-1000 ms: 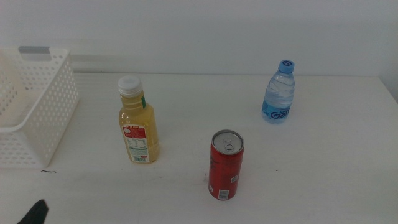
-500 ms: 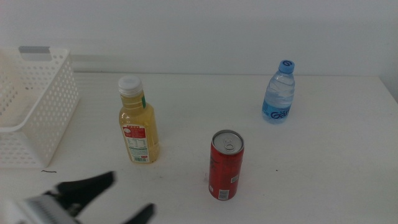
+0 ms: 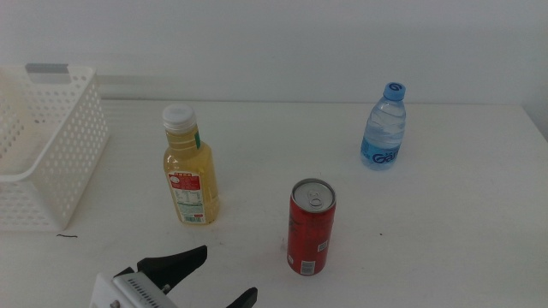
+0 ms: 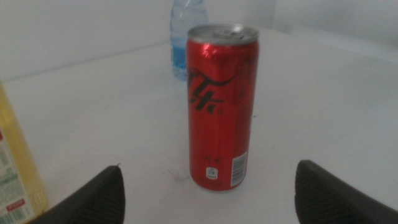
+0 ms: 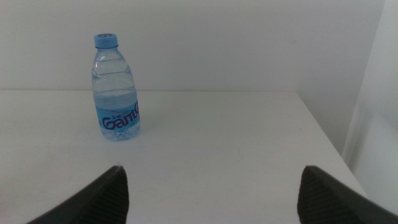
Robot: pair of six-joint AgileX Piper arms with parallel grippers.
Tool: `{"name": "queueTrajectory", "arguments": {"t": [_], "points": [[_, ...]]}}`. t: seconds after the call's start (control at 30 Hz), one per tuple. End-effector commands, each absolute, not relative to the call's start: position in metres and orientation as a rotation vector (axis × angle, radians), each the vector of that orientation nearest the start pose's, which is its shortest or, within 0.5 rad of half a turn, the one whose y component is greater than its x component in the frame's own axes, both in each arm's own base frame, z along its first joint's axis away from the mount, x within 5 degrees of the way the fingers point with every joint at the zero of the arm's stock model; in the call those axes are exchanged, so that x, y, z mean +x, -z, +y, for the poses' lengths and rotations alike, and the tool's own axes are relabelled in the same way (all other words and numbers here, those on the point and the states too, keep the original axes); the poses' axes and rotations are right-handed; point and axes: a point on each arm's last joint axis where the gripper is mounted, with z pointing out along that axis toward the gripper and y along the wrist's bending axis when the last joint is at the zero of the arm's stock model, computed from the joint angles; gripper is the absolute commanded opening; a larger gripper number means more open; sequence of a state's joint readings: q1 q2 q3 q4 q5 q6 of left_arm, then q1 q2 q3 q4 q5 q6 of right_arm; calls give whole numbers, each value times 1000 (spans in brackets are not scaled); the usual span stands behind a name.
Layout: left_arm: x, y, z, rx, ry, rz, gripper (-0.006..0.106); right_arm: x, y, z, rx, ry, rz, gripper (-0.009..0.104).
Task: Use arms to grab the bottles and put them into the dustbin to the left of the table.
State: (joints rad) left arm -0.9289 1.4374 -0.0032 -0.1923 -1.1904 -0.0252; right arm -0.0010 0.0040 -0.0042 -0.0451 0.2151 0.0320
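A red soda can stands upright near the table's middle front. My left gripper is open at the bottom edge of the middle view, to the can's left and apart from it. In the left wrist view the can stands ahead between the spread jaws of the left gripper. The yellow juice bottle stands left of the can, its edge also showing as a yellow juice bottle. The clear water bottle stands at the back right. My right gripper is open, facing the water bottle from a distance. The white dustbin sits at far left.
The white table ends at a right edge beyond the water bottle. A small dark scuff mark lies in front of the dustbin. A pale wall runs behind the table.
My left gripper has come into the middle view from the bottom left and moved rightward toward the can, jaws staying open. The bottles, can and dustbin have not moved.
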Motion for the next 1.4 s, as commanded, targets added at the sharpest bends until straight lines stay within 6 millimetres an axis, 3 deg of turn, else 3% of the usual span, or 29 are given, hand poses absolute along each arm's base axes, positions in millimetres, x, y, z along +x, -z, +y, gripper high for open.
{"name": "queueTrajectory", "arguments": {"t": [0.0, 0.33, 0.53, 0.97, 1.37], "points": [[112, -154, -123, 544, 627, 1672, 94, 56, -195, -1, -12, 20, 1686, 92], [113, -154, -122, 532, 621, 1674, 94, 56, -195, -1, -12, 20, 1686, 92], [138, -154, -159, 555, 623, 1671, 94, 56, -195, -1, -12, 20, 1686, 92], [177, -142, -209, 529, 616, 1692, 94, 56, -195, -1, -12, 20, 1686, 92], [192, -141, -227, 559, 600, 1774, 94, 56, -195, -1, -12, 20, 1686, 92]]}}
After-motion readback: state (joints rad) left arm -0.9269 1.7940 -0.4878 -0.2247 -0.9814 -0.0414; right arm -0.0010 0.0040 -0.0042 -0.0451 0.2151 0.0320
